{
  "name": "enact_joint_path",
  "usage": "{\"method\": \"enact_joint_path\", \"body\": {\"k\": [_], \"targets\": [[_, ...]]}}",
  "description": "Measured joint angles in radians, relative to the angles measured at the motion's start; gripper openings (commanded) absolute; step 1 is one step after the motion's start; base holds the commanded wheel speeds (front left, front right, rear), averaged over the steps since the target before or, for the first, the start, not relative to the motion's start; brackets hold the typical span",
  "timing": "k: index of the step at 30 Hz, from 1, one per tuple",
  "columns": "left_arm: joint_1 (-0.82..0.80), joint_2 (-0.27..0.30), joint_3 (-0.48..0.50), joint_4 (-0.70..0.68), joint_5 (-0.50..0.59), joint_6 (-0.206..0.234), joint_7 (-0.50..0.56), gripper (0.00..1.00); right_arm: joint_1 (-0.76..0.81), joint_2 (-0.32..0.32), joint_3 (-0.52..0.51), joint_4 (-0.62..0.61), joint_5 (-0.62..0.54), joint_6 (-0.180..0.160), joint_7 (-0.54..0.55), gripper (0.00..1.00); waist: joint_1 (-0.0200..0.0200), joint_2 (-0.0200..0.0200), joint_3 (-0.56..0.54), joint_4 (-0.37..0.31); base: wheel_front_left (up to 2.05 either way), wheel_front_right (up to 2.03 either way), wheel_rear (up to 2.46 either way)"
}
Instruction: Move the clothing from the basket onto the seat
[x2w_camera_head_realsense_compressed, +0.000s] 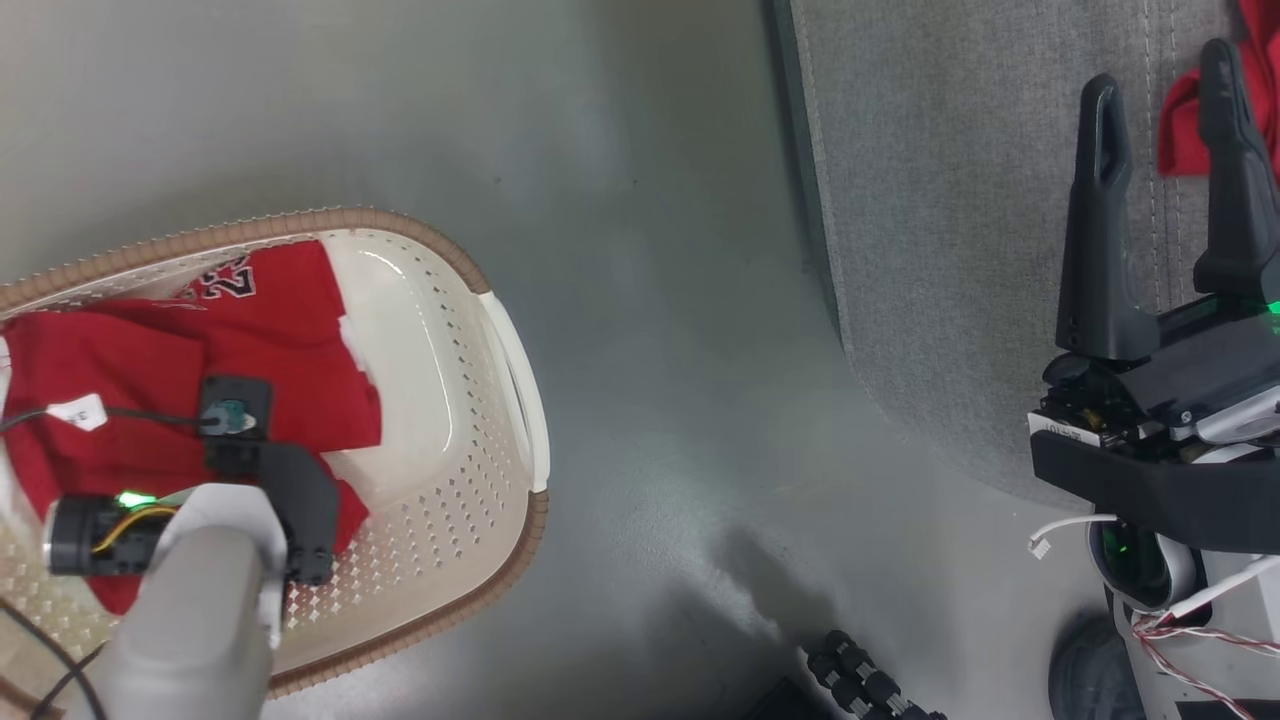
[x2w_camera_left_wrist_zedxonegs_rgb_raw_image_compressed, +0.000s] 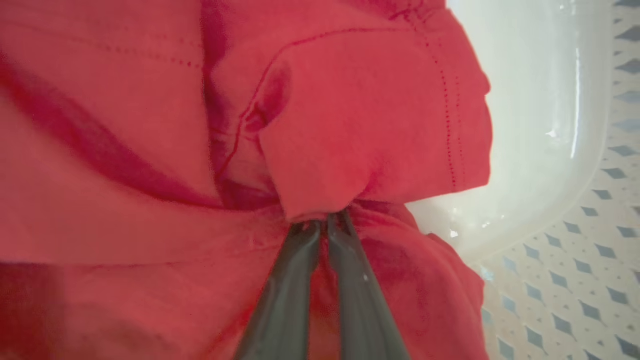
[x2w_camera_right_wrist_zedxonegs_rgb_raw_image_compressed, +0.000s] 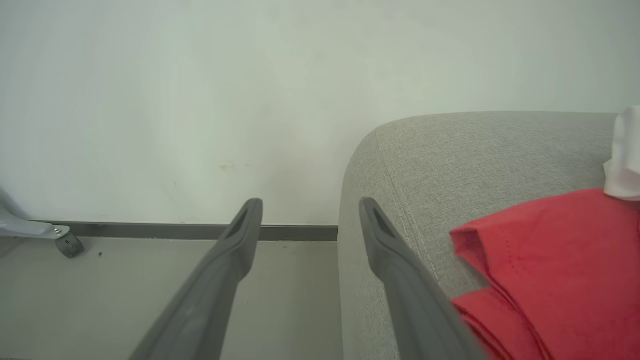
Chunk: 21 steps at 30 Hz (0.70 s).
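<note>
Two grippers: the left gripper (x2w_camera_left_wrist_zedxonegs_rgb_raw_image_compressed: 324, 224), fingers nearly together, pinches a red shirt (x2w_camera_head_realsense_compressed: 150, 370) in the basket (x2w_camera_head_realsense_compressed: 470, 470) at eight o'clock. The right gripper (x2w_camera_head_realsense_compressed: 1160, 75), fingers spread, hovers over the seat (x2w_camera_head_realsense_compressed: 950, 250) at two o'clock.

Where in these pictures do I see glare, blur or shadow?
Head view: glare on the glossy inside of the basket, a soft shadow on the floor near the bottom edge. Left wrist view: the red garment looks soft, very close to the lens. Right wrist view: even light, the weave of the seat is sharp.
</note>
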Motion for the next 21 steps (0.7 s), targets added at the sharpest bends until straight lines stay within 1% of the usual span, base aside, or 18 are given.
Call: {"method": "enact_joint_path", "body": {"k": [2, 13, 21], "targets": [[-0.002, -0.017, -0.003, 0.006, 0.000, 0.000, -0.001, 0.00, 0.000, 0.000, 0.000, 0.007, 0.000, 0.007, 0.000, 1.00, 0.0000, 0.0000, -0.006, 0.004, 0.00, 0.00, 0.00], [-0.003, -0.104, -0.020, 0.035, -0.001, -0.002, -0.055, 0.00, 0.000, -0.006, -0.012, 0.060, -0.003, 0.019, -0.001, 1.00, 0.0000, -0.0002, -0.070, 0.046, 0.00, 0.00, 0.00], [0.006, -0.126, -0.012, 0.050, -0.016, -0.023, -0.128, 0.00, 0.000, -0.016, -0.013, 0.125, -0.003, 0.033, -0.006, 1.00, -0.0001, -0.0002, -0.146, 0.088, 0.00, 0.00, 0.00]]}}
